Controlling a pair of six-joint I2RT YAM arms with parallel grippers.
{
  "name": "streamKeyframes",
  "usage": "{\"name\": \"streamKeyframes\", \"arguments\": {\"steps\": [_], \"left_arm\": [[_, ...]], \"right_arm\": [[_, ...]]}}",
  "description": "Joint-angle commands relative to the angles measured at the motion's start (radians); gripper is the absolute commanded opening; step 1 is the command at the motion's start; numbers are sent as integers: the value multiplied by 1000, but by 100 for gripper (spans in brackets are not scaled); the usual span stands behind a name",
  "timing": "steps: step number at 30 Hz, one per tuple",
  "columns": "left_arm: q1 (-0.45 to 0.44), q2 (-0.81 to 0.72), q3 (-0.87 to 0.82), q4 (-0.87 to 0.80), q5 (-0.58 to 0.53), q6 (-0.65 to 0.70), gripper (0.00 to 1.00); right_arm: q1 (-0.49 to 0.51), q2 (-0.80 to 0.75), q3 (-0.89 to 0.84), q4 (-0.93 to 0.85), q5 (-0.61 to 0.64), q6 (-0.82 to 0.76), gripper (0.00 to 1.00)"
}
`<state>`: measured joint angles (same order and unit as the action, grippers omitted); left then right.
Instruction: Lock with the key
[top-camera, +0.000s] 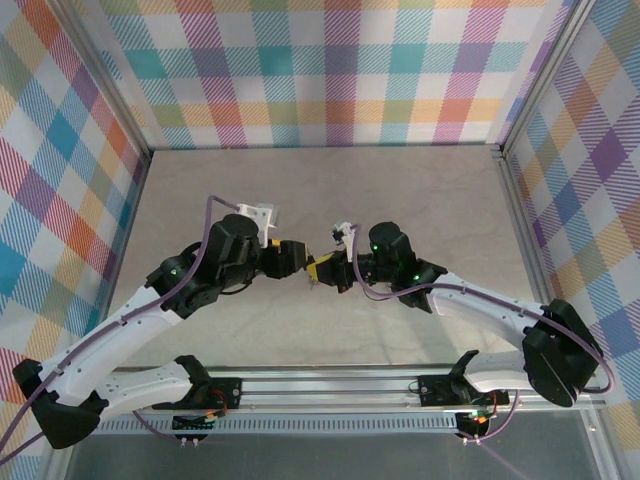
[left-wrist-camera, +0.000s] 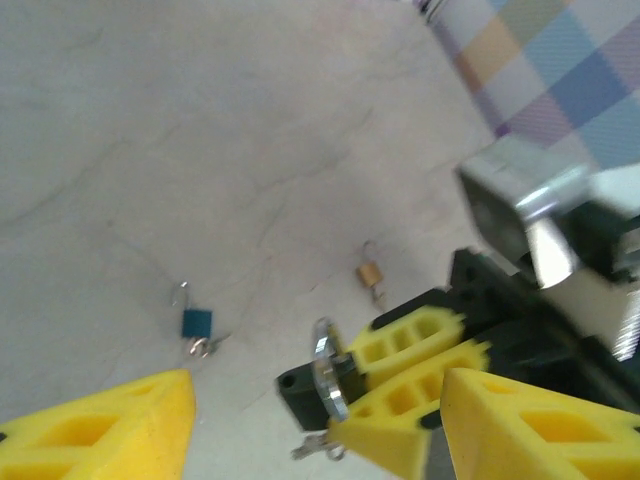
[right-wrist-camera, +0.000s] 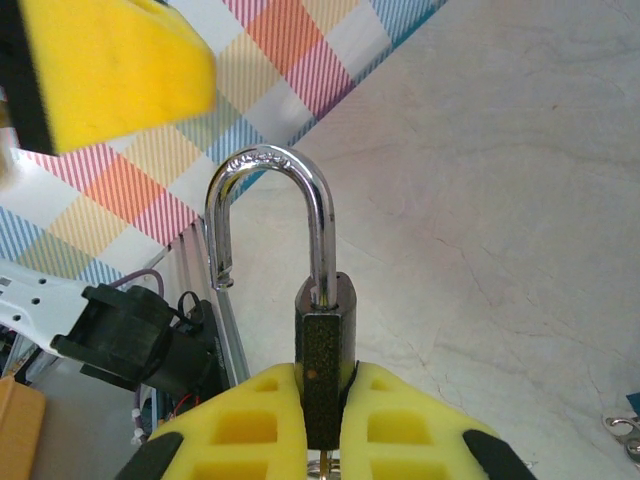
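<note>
— How do the arms stand on your screen?

— From above I see both elbows bent and both forearms reaching inward, so the left gripper (top-camera: 306, 264) and the right gripper (top-camera: 338, 272) meet nose to nose over the middle of the table (top-camera: 420, 200).

— And the fingers?

— The right yellow fingers (right-wrist-camera: 400, 425) are pressed on the black padlock (right-wrist-camera: 322, 345) and pinch its body from both sides. Its shackle (right-wrist-camera: 268, 200) points up and is open, with one leg free of the body. The left fingers (left-wrist-camera: 110, 425) are spread wide, one on each side of the lock, and do not touch it.

— Where is the key?

— The left wrist camera shows a small silver key (left-wrist-camera: 318, 447) at the lower end of the padlock. On the table beyond lie a blue padlock (left-wrist-camera: 196, 322) and a brass padlock (left-wrist-camera: 370, 272), well apart.
</note>
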<state>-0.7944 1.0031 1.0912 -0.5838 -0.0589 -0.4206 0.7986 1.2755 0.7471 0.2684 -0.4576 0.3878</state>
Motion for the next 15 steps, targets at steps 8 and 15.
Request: {"name": "streamKeyframes", "arguments": {"steps": [8, 15], "left_arm": [[48, -15, -11, -65, 54, 86, 61], [59, 1, -30, -26, 75, 79, 59]], "right_arm": [[-2, -16, 9, 20, -67, -26, 0], [0, -1, 20, 17, -97, -24, 0]]}}
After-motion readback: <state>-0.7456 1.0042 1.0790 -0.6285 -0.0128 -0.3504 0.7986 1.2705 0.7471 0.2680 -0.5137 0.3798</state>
